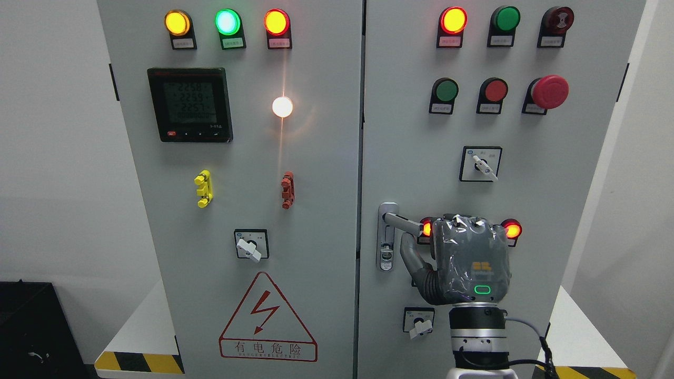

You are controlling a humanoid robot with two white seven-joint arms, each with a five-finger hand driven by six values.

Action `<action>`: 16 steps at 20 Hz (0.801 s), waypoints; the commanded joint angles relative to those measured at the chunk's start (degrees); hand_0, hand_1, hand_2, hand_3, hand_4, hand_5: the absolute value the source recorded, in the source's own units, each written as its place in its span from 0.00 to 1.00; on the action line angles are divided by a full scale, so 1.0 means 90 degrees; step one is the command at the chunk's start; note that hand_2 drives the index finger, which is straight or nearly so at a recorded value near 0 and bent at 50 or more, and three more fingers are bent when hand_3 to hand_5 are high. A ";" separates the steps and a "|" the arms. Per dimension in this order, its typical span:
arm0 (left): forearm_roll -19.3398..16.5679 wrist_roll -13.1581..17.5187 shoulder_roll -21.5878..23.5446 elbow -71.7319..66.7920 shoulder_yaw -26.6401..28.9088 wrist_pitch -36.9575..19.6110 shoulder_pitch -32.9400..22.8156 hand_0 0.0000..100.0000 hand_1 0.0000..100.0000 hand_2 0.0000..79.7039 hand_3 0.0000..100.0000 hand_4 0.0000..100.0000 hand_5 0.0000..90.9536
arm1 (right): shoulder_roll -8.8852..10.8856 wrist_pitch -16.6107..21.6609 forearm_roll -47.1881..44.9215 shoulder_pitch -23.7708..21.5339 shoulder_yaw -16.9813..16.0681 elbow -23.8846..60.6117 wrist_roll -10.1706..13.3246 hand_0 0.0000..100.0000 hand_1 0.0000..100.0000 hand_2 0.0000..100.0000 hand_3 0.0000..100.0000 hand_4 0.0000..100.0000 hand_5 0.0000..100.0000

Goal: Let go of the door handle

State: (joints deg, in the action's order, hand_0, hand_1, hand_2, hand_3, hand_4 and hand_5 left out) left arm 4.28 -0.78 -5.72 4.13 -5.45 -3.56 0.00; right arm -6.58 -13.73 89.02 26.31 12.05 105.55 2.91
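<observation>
Grey-wrapped and seen from the back, my right hand (468, 258) sits at lower right of the frame, its arm rising from the bottom edge right of centre. It covers the outer end of the door handle (396, 218), a metal lever that juts rightward from its plate at the left edge of the right-hand cabinet door (568, 173). One digit (413, 258) curls below the lever; the rest are hidden behind the palm, so I cannot tell whether the grip is clamped or already slack. I judge the release not done yet: the hand is at the lever, not clear of it. What is left, as I read it, is to loosen the fingers and draw the hand back from the door. My left arm is nowhere in the picture.

Counting across the two doors: four round lamps on the left door, and one digital meter (190, 104) at upper left. Three rotary selector switches in all, one on the left door and two on the right. One red mushroom stop button (549, 91) at upper right. One lightning warning triangle (267, 318) at lower centre.
</observation>
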 commanded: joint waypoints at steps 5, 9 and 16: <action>-0.0007 -0.0001 0.0000 0.0000 0.0000 -0.0005 -0.0107 0.12 0.56 0.00 0.00 0.00 0.00 | 0.0009 0.0002 -0.0008 -0.0033 -0.0001 0.0001 -0.0021 0.49 0.44 0.97 1.00 1.00 1.00; -0.0007 -0.0001 0.0000 0.0000 0.0000 -0.0005 -0.0107 0.12 0.56 0.00 0.00 0.00 0.00 | 0.0019 0.0002 -0.0008 -0.0140 -0.0001 0.0030 -0.0021 0.49 0.43 0.96 1.00 1.00 1.00; 0.0003 -0.0001 0.0000 0.0000 0.0000 -0.0005 -0.0107 0.12 0.56 0.00 0.00 0.00 0.00 | 0.0028 0.0050 -0.0037 -0.0579 -0.0128 0.0391 0.0018 0.50 0.43 0.91 1.00 1.00 0.98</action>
State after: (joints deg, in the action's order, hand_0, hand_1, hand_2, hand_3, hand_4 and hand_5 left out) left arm 4.27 -0.78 -5.72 4.11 -5.45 -3.55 0.00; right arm -6.45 -13.56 88.89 23.99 11.87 106.37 2.81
